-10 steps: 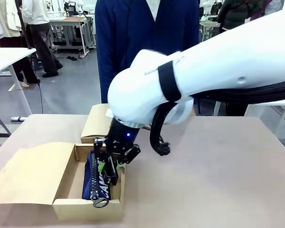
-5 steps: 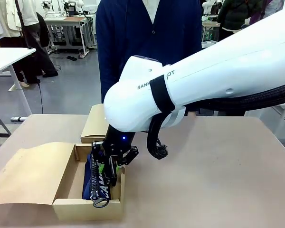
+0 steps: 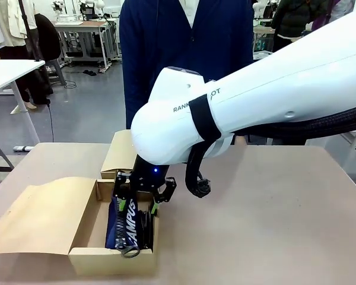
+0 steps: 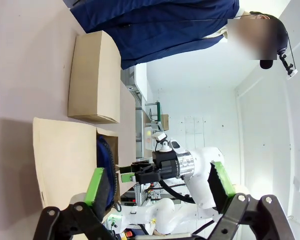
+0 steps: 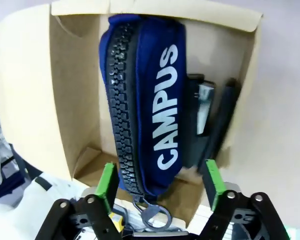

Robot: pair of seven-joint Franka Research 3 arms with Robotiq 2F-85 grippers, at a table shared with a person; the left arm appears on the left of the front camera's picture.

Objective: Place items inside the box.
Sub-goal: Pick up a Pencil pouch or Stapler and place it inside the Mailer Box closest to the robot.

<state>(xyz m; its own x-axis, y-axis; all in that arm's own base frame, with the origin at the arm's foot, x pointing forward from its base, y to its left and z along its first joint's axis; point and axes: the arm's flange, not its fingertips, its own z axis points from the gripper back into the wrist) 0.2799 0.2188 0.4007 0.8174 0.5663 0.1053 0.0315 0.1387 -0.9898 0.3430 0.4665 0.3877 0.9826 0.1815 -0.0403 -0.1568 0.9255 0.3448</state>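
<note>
The navy-blue "CAMPUS" pencil case (image 5: 150, 100) lies in the open cardboard box (image 5: 72, 100), zip and ring pull toward me. A black stapler (image 5: 204, 117) rests beside it against the box wall. My right gripper (image 5: 160, 187) hangs open just above the case, one green pad on each side of its near end, apart from it. In the front view the right gripper (image 3: 137, 206) is over the box (image 3: 107, 261) and the case (image 3: 126, 224). My left gripper (image 4: 159, 189) is open with nothing between its fingers, looking sideways at the box (image 4: 65, 155).
A smaller closed cardboard box (image 3: 121, 154) stands just behind the open one. The open box's lid flap (image 3: 38, 219) lies spread to the left. A person in a dark blue jacket (image 3: 184, 53) stands at the far side of the table.
My right gripper has opened and let go of the navy case. The case has dropped flatter into the box, and the gripper has stayed at about the same height.
</note>
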